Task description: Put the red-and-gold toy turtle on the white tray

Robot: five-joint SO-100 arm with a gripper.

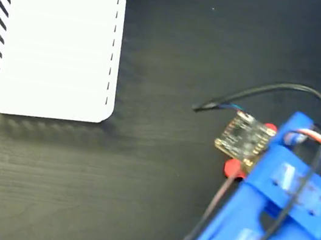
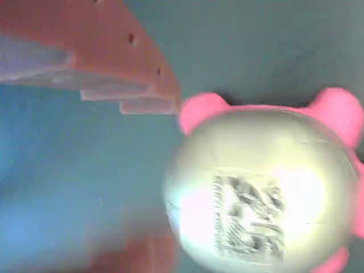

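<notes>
The red-and-gold toy turtle fills the right of the wrist view, its shiny gold shell with the printed logo facing up and its red legs sticking out. My gripper stands open around the turtle's left edge, with one finger above and the other blurred finger below. In the fixed view only red bits of the turtle show beneath the wrist's circuit board; the fingers are hidden there. The white tray lies bare at the top left, far from the turtle.
The blue arm comes in from the bottom right of the fixed view, with black cables looping above it. Dark wood-grain tabletop stretches between the arm and the tray.
</notes>
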